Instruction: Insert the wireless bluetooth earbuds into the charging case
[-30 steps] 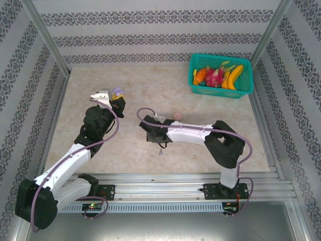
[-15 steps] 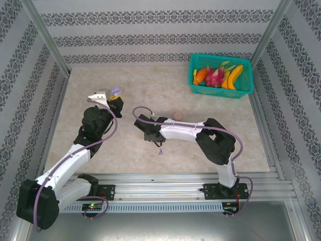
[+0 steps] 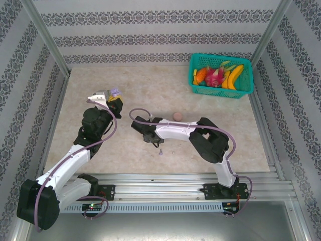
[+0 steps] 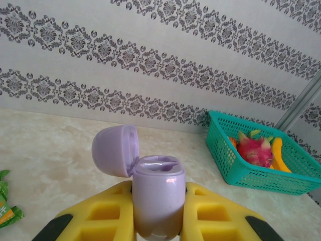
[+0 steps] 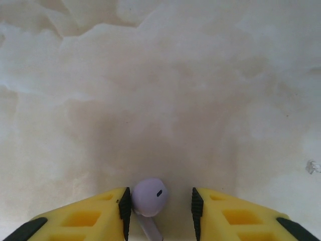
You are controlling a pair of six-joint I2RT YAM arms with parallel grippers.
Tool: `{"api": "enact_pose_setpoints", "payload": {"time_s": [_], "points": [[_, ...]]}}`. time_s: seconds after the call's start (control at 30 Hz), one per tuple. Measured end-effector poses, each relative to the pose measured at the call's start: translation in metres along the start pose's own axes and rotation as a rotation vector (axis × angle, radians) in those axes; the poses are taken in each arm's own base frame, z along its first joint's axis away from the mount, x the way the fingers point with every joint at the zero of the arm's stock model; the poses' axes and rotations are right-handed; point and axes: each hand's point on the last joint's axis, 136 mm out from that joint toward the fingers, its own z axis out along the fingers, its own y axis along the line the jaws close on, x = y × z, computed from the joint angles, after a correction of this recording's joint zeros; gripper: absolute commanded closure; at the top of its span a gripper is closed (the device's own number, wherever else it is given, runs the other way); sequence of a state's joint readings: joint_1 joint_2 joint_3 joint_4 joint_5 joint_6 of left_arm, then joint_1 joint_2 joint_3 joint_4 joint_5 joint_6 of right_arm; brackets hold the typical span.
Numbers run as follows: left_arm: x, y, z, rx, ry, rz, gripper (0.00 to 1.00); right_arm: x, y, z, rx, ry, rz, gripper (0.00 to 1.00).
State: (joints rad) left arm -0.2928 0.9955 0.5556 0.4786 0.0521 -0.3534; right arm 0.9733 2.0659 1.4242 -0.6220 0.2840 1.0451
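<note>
While the left fingers (image 4: 100, 216) clench the open-lidded purple charging case (image 4: 158, 193) upright, the right fingers (image 5: 85, 216) stand unclenched astride a purple earbud (image 5: 148, 197) on the counter (image 5: 160, 75), one pad touching it, with a pink case (image 3: 177, 115), a stray earbud (image 3: 161, 152) and a fruit basket (image 4: 235, 170) lying apart.
</note>
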Motion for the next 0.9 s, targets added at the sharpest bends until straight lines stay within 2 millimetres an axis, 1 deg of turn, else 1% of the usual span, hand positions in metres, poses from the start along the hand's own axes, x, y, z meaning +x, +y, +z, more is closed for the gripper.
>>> {"api": "enact_pose_setpoints", "payload": {"time_s": [0.23,0.37,0.47,0.67,0.83,0.9], "points": [[0.001,0.0,0.0,0.0,0.0,-0.006,1.0,0.0,-0.003,0.0,0.013,-0.003,-0.002,0.71],[0.001,0.0,0.0,0.0,0.0,-0.008,1.0,-0.001,-0.003,0.0,0.014,-0.009,-0.003,0.78],[0.001,0.0,0.0,0.0,0.0,-0.014,1.0,-0.003,-0.001,0.001,0.008,-0.018,0.0,0.81],[0.001,0.0,0.0,0.002,0.001,-0.015,1.0,-0.004,-0.003,-0.002,-0.028,-0.043,0.014,0.84],[0.002,-0.001,0.0,0.01,0.005,-0.015,1.0,-0.004,-0.013,-0.008,-0.049,-0.059,0.025,0.84],[0.002,-0.003,0.0,0.017,0.007,-0.015,1.0,-0.006,-0.018,-0.013,-0.062,-0.074,0.035,0.84]]}}
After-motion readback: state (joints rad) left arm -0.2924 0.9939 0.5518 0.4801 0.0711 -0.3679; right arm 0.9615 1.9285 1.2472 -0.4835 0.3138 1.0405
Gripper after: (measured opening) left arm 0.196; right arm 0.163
